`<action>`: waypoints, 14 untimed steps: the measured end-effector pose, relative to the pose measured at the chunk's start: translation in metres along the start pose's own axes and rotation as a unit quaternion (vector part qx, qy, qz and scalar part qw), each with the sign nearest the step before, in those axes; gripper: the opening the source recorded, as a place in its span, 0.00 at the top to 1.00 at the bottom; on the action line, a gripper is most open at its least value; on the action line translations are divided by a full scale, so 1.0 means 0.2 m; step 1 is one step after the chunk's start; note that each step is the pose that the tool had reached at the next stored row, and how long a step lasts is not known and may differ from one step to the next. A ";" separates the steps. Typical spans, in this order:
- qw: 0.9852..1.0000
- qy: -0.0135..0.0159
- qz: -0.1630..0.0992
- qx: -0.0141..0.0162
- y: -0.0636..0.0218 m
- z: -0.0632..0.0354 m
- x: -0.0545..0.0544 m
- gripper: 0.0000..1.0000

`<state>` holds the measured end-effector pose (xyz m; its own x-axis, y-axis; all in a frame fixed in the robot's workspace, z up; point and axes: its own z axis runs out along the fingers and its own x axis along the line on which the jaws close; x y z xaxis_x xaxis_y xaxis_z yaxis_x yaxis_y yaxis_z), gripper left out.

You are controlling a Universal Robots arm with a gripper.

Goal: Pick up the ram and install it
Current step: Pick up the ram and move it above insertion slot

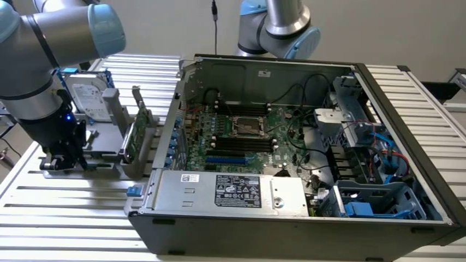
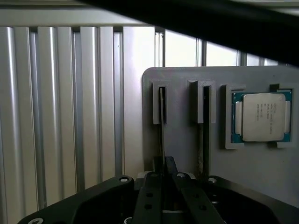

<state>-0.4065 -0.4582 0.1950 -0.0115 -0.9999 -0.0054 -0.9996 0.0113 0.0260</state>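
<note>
Grey holder [image 2: 182, 154] on the slatted table [image 2: 56, 116], just beside the open computer case [image 1: 291, 232], at the exterior view's left. The ram [image 2: 162, 121] stood edge-on in one narrow slot of the holder, and a processor chip [image 2: 261, 116] lay flat in a square pocket of it. The gripper [image 2: 164, 169] was down over that slot, its fingers pressed together on the ram's thin edge. A green card [image 1: 142, 134] stood upright between gripper and case, with a hard drive [image 1: 87, 95] farther back. The case held the motherboard [image 1: 240, 136].
</note>
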 end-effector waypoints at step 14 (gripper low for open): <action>1.000 0.000 0.015 0.000 -0.006 0.000 0.00 0.86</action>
<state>-0.4054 -0.4582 0.1951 -0.0421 -0.9991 -0.0054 -0.9988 0.0420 0.0265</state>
